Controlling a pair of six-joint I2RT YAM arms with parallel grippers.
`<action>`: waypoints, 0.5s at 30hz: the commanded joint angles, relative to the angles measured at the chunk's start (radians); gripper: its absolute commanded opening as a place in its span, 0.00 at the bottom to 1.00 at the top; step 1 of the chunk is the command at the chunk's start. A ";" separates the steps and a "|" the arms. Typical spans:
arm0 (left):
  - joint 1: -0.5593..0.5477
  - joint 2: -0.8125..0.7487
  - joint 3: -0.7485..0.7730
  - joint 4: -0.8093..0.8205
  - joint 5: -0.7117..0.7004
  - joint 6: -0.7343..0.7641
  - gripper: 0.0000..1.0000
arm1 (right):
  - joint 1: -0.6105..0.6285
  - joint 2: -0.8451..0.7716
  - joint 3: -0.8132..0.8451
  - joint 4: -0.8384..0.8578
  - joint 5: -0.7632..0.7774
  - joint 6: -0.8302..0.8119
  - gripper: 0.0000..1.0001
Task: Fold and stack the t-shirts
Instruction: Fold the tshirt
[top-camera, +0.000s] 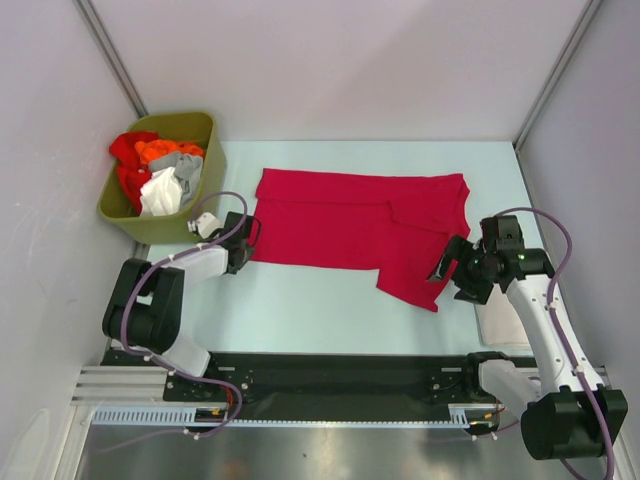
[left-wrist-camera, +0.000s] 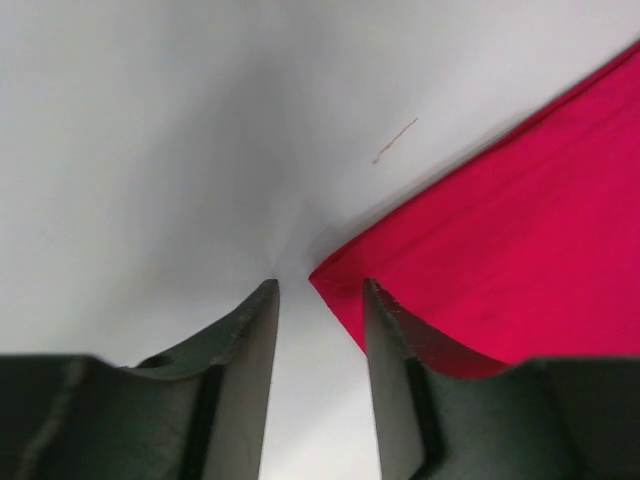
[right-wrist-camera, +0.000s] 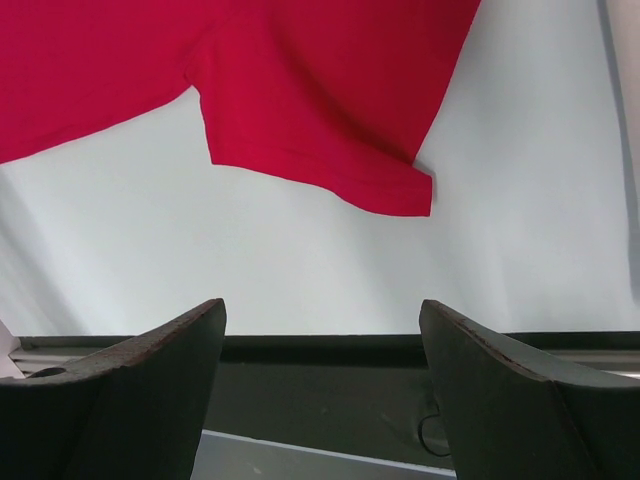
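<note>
The red t-shirt (top-camera: 340, 220) lay flat for folding; you had the left gripper (left-wrist-camera: 320, 285) and right gripper (right-wrist-camera: 322, 305) parted, empty, at its opposite ends.

A pale blue-white desk (top-camera: 300, 310) fills the middle under soft, even light. Plain white panels close it in: a back wall (top-camera: 340, 60) at 12 o'clock, a left wall (top-camera: 40, 150) at 9 and a right wall (top-camera: 595, 180) at 3. Grey corner posts (top-camera: 112, 55) rise at 11 and 1 o'clock. A black base strip (top-camera: 330, 372) lines the 6 o'clock edge.
</note>
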 joint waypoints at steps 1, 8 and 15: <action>0.009 0.021 0.001 0.017 0.009 -0.021 0.41 | 0.002 -0.020 0.010 -0.018 0.028 0.013 0.85; 0.016 0.054 0.029 0.035 0.012 0.027 0.33 | -0.001 -0.029 0.000 -0.018 0.023 0.027 0.85; 0.029 0.077 0.050 0.030 0.047 0.041 0.26 | -0.001 -0.028 -0.010 -0.018 0.027 0.047 0.85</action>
